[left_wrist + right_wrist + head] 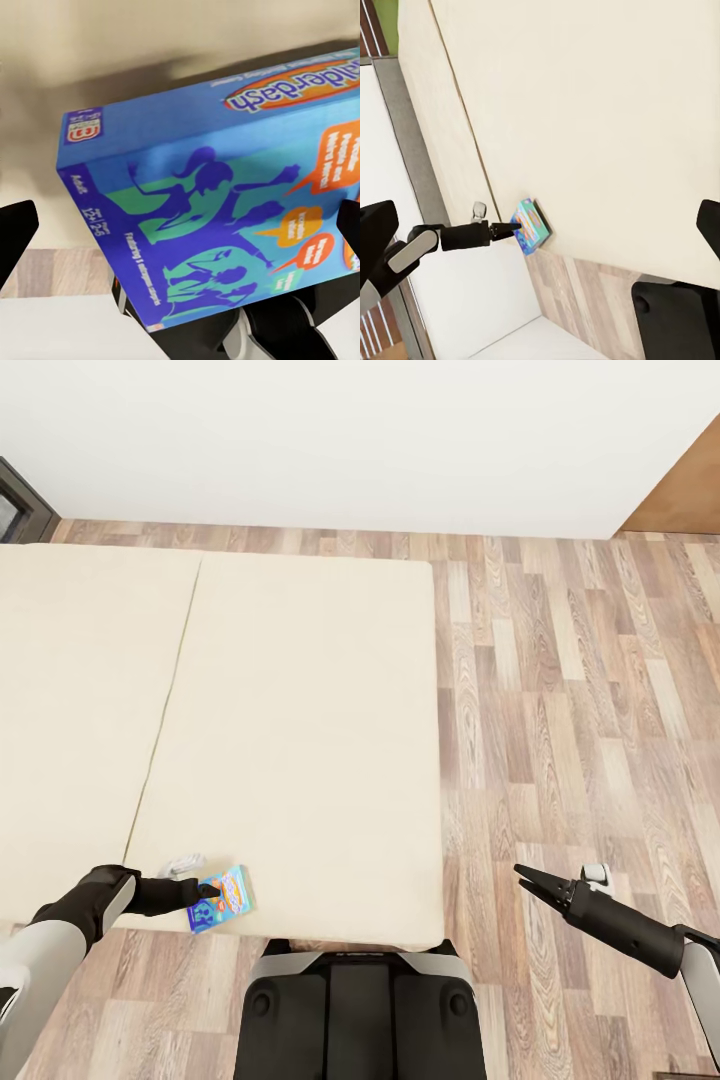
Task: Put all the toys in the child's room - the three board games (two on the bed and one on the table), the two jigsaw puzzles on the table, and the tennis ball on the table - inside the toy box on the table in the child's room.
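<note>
A light blue cartoon board game (222, 898) sits at the near edge of the beige bed (300, 710), a little askew. My left gripper (205, 892) is at the game's left end. In the left wrist view the box (217, 202) fills the space between the two widely spread fingers (15, 232); one finger overlaps its side and the other stands a little apart. The right wrist view shows the same box (531, 223) with the left gripper's tip (514, 225) against it. My right gripper (525, 877) hangs open over the floor, holding nothing.
Wood floor (580, 710) runs along the bed's right side and in front of it. A white wall (350, 430) stands behind, with a dark frame (20, 500) at far left and a brown panel (690, 480) at far right. My base (360, 1010) is against the bed's near edge.
</note>
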Robot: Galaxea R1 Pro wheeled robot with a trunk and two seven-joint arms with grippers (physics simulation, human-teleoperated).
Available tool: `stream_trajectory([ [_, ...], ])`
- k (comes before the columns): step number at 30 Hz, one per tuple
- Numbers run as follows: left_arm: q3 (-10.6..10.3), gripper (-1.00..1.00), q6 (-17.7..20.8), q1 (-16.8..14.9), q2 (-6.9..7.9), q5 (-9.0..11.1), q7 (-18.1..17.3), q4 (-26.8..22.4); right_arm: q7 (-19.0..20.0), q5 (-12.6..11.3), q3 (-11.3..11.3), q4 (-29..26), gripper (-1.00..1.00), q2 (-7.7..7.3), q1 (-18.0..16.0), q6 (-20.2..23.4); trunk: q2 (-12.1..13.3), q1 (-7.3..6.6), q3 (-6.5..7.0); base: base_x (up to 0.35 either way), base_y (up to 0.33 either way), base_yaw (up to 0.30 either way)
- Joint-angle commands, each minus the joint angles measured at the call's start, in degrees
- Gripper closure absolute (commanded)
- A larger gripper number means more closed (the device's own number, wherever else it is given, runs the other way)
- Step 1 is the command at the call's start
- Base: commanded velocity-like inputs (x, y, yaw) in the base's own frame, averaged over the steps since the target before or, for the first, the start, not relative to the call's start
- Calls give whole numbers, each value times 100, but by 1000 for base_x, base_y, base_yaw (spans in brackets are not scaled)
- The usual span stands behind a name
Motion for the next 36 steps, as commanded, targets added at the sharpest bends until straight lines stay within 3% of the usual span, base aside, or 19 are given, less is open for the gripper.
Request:
stream_trajectory([
  [1, 37, -100, 49, -1, -2, 6, -10, -5, 24, 12, -5, -1, -100, 0, -3, 21, -9, 3, -6, 0, 0, 0],
  [36, 35, -100, 40, -1, 5, 27, -78, -13, 26, 12, -5, 2, -100, 0, -2, 21, -9, 3, -22, 0, -66, 0],
])
